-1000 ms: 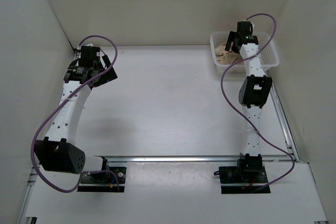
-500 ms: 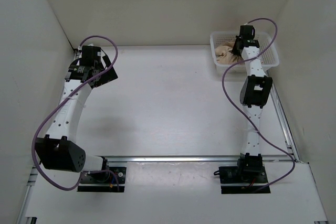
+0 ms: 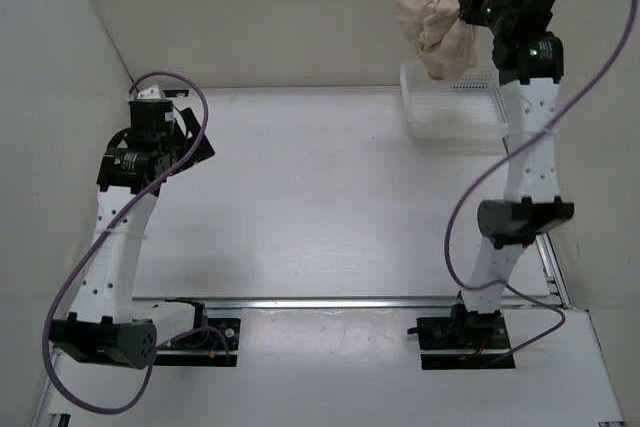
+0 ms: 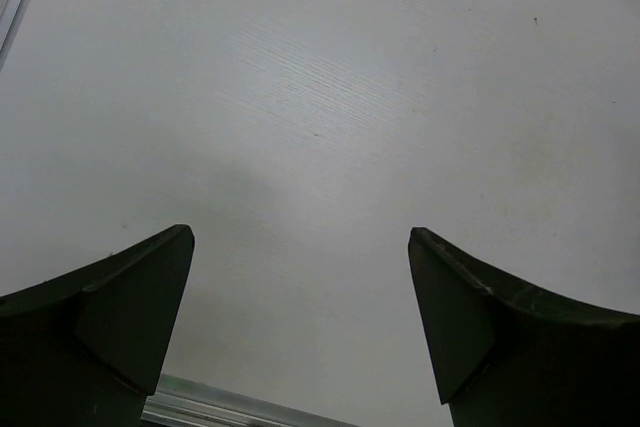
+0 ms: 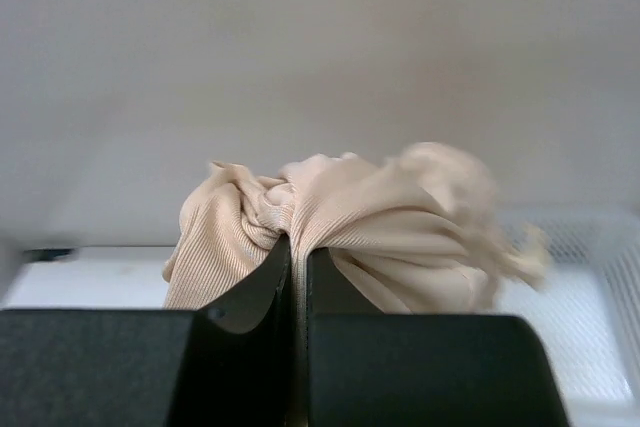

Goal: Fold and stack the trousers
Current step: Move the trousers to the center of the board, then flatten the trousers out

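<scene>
From above, the right gripper (image 3: 468, 9) is raised high over the far right corner and clamped on the trousers (image 3: 436, 32). They hang as a crumpled beige wad above the white mesh basket (image 3: 452, 119), with no long axis or leg direction to be told. The left gripper (image 3: 185, 147) hovers over the worktop (image 3: 320, 197).

The left wrist view shows its fingers spread wide.

The right wrist view shows the fingers pinched tight on a fabric fold.

Blurry right edge of trousers (image 5: 345, 212)
</scene>
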